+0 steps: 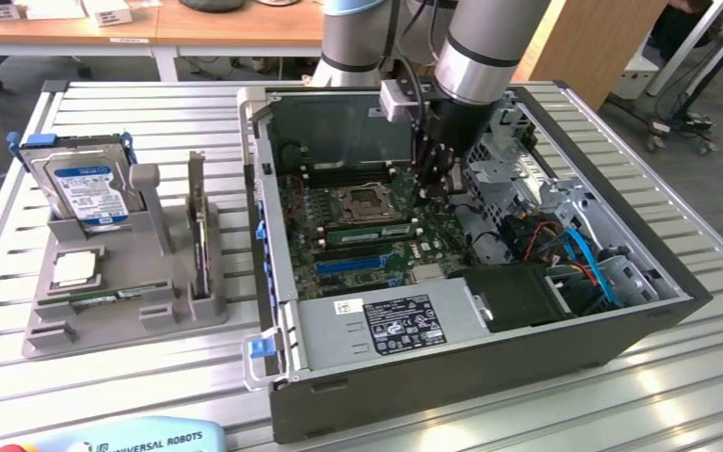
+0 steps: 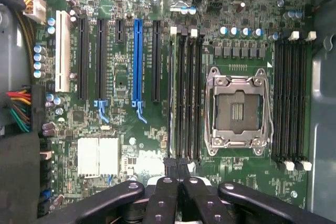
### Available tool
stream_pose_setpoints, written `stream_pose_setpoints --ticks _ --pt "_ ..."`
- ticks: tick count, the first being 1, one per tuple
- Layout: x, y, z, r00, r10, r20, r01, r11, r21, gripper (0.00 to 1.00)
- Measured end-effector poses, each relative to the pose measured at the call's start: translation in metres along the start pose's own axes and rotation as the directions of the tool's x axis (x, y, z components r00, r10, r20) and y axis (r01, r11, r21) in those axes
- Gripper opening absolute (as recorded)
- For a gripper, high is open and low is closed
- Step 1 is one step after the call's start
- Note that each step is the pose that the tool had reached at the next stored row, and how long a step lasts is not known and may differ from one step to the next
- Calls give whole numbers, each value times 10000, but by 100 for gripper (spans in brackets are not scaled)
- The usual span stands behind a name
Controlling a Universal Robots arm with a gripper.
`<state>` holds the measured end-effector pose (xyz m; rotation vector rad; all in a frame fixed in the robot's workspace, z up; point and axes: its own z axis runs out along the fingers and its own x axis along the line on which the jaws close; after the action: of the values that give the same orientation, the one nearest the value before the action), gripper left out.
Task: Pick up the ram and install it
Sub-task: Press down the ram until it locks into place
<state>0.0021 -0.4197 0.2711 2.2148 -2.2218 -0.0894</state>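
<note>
While the gripper hangs low inside the open PC case, its fingers are pressed together with nothing between them. ram stands on edge in a motherboard slot just on the near side of the CPU socket. Tips sit over one end of that slot row; contact, cannot tell. Another green stick lies in the grey holder at the exterior view's left, near the hard drive.

Exterior view looks obliquely down on the computer case; wrist view, close, faces straight down — both share the motherboard.
</note>
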Motion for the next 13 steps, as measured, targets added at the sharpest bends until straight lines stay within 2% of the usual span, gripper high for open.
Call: stream_pose_setpoints --ticks 5,13 --pt "1 0 2 10000 1 -1 -1 10000 0 10" --pt "4 -4 92 10000 0 0 0 10000 1 10"
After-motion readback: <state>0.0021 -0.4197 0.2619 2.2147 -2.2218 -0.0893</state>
